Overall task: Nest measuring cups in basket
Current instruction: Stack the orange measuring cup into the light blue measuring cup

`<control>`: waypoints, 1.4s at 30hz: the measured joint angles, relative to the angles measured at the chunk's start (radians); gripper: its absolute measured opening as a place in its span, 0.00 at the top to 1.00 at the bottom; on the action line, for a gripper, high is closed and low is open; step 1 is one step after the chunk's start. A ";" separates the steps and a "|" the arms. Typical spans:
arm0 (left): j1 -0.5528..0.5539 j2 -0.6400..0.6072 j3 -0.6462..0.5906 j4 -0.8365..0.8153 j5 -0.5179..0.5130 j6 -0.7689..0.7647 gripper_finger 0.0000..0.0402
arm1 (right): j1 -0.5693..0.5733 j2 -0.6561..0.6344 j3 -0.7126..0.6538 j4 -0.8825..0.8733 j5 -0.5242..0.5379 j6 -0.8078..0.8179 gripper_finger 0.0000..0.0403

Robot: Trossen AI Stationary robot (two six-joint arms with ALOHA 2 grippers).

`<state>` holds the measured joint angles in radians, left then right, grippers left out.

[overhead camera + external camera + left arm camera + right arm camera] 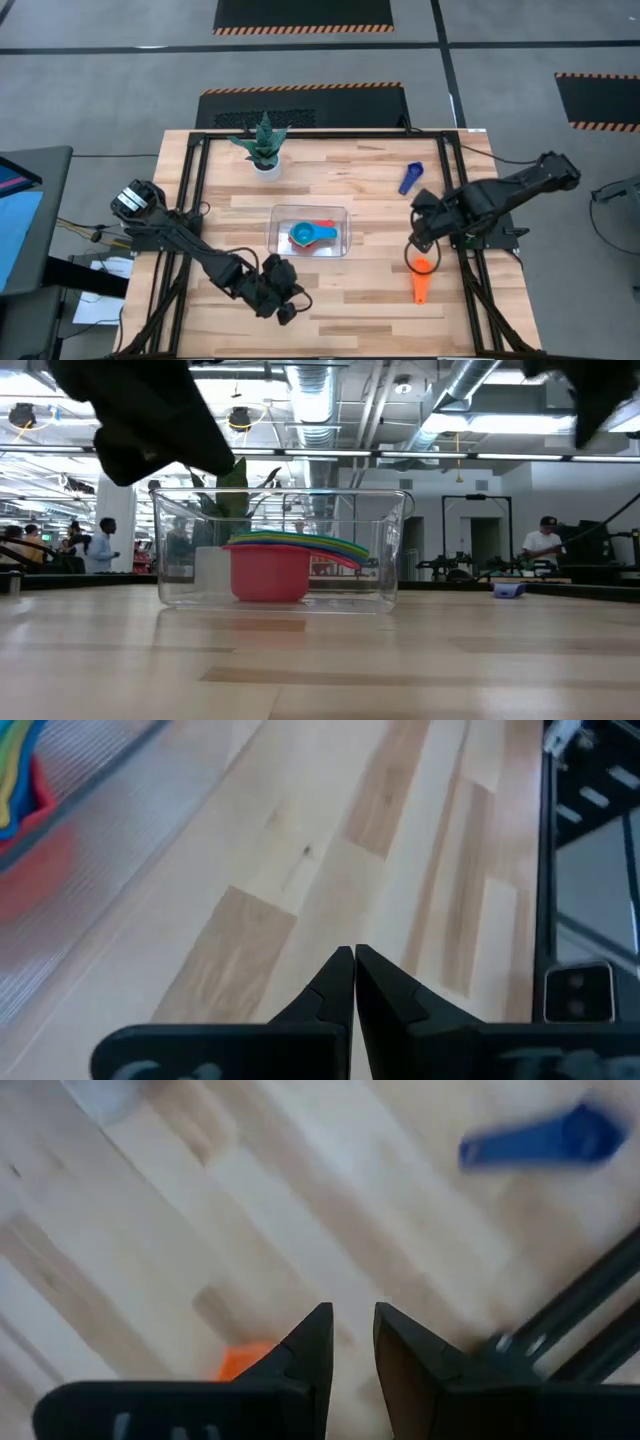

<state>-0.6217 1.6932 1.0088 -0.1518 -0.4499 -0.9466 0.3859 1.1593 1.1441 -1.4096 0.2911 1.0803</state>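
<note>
Measuring cups — a nested stack with red cup [268, 575] outermost is sitting in the clear basket [343, 214]; orange cup [421, 279] and dark blue cup [411, 178] are lying outside. Right gripper [350, 1342] is hovering over orange, slightly parted; left gripper [354, 982] is idling closed.

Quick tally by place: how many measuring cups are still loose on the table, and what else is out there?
Loose cups: 2, the orange cup and the dark blue cup
Nested stacks in the basket: 1
Potted plants: 1
Total: 5, counting the basket
</note>
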 joint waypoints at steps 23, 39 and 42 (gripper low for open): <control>0.031 0.000 0.000 0.099 0.130 0.011 1.00 | 0.308 0.191 -0.357 0.438 -0.095 0.654 0.86; -0.020 0.000 0.000 0.098 0.131 0.043 1.00 | 0.504 0.411 -0.264 0.270 -0.227 1.178 0.99; -0.019 0.000 0.000 0.098 0.133 0.052 1.00 | 0.507 0.447 -0.264 0.240 -0.239 1.226 0.99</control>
<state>-0.6407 1.6935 1.0088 -0.0536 -0.3173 -0.8948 0.8926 1.6067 0.8799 -1.1697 0.0517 2.3064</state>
